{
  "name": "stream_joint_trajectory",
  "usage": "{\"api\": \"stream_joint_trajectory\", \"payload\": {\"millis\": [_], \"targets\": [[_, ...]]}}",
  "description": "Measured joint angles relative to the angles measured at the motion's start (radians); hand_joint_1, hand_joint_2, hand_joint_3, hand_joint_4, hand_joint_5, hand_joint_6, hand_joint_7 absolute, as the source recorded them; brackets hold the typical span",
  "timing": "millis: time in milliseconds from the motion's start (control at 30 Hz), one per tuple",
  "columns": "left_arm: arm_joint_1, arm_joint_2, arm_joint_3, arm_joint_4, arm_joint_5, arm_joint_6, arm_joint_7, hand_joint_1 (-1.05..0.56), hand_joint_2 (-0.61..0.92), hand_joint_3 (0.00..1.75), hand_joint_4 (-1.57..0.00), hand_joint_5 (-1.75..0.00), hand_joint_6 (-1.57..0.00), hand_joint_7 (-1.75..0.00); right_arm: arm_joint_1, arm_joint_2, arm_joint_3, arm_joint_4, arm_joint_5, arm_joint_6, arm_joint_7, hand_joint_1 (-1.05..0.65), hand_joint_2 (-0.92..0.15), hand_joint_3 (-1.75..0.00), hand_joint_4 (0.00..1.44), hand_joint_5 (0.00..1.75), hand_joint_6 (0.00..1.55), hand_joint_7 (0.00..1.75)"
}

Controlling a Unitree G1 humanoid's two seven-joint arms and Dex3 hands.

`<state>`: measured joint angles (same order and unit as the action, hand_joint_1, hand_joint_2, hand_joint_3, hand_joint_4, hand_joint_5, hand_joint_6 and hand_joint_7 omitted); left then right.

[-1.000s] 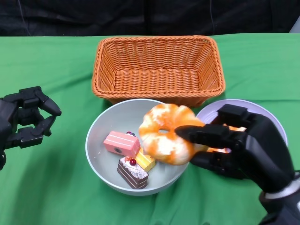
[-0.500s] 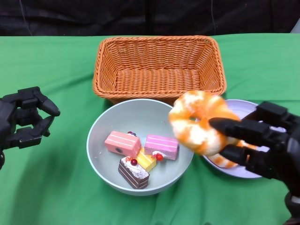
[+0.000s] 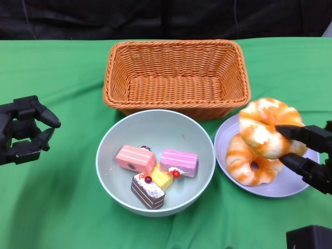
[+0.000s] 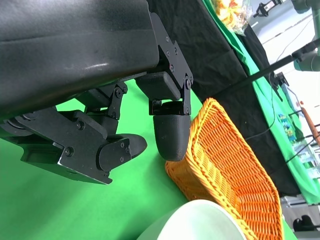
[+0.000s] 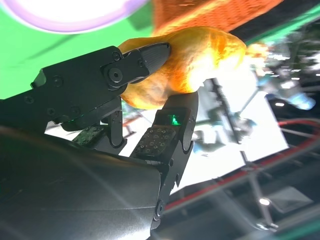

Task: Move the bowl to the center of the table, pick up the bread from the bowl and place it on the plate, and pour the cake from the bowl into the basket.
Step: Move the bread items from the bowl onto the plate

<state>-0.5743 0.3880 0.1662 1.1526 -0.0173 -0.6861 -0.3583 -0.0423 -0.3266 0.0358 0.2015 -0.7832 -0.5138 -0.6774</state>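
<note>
the bread point(image 3: 267, 127), a glazed orange ring, is pinched in the right hand point(image 3: 311, 158) and hangs over the plate point(image 3: 290, 187), right above a second ring of bread point(image 3: 249, 163) that already lies there. a second ago that same ring was only just coming up out of the bowl point(image 3: 155, 202); half a second ago it was crossing the rim toward three o'clock. now it has cleared the bowl altogether, and a pink cake point(image 3: 179, 162) that it had been covering shows plainly. in the right wrist view the fingers point(image 5: 145, 57) are clamped on the bread point(image 5: 200, 55) from both sides, so nothing has been let go yet.

the bowl sits at the middle of the table, with the plate just beside it at three o'clock and the basket point(image 3: 176, 78) at twelve o'clock, close behind its rim. four small cakes remain in it: two pink, one yellow point(image 3: 161, 177), one dark point(image 3: 147, 191).

over at nine o'clock the left hand point(image 3: 23, 136) hovers well apart from the bowl, fingers nearly shut and holding nothing, and has hardly stirred.

to my eye the bread step is nearly done; a release onto the plate is what's left, then the pouring.
</note>
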Motion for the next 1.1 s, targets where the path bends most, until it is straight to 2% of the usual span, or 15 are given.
{"api": "stream_joint_trajectory", "payload": {"millis": [167, 300, 467, 633, 933, 1100], "targets": [[-0.004, 0.000, 0.000, 0.003, 0.000, 0.003, -0.001, 0.05, 0.72, 0.77, -0.72, -1.57, -0.71, -1.33, -0.022, -0.001, 0.001, 0.035, 0.000, 0.016, -0.015, -0.12, -0.89, 0.00, 0.84, 1.31, 1.05, 0.52], [-0.004, 0.000, 0.000, 0.006, 0.001, 0.003, -0.003, 0.04, 0.72, 0.76, -0.72, -1.57, -0.71, -1.33, -0.050, -0.005, -0.004, 0.109, 0.048, 0.033, 0.001, -0.08, -0.88, 0.00, 0.85, 1.23, 1.03, 0.46], [-0.004, 0.000, 0.001, 0.009, 0.000, 0.003, -0.005, 0.05, 0.72, 0.77, -0.73, -1.57, -0.70, -1.33, -0.072, -0.011, -0.004, 0.161, 0.080, 0.048, 0.027, -0.08, -0.88, 0.00, 0.84, 1.26, 1.04, 0.42], [-0.007, 0.001, 0.002, 0.011, 0.000, 0.001, -0.020, 0.06, 0.72, 0.76, -0.73, -1.57, -0.71, -1.33, -0.133, -0.011, 0.017, 0.255, 0.100, 0.045, 0.042, -0.10, -0.87, 0.00, 0.83, 1.36, 1.08, 0.37], [-0.007, 0.003, 0.004, 0.012, 0.001, 0.001, -0.023, 0.04, 0.70, 0.79, -0.74, -1.55, -0.73, -1.32, -0.247, -0.007, 0.079, 0.442, 0.119, 0.041, 0.061, -0.10, -0.87, 0.00, 0.85, 1.27, 1.11, 0.29], [-0.007, 0.004, 0.004, 0.012, 0.001, 0.001, -0.023, 0.05, 0.71, 0.78, -0.73, -1.56, -0.73, -1.32, -0.276, 0.012, 0.092, 0.497, 0.194, 0.049, 0.152, -0.13, -0.90, -0.01, 0.79, 1.36, 1.10, 0.25]]}}
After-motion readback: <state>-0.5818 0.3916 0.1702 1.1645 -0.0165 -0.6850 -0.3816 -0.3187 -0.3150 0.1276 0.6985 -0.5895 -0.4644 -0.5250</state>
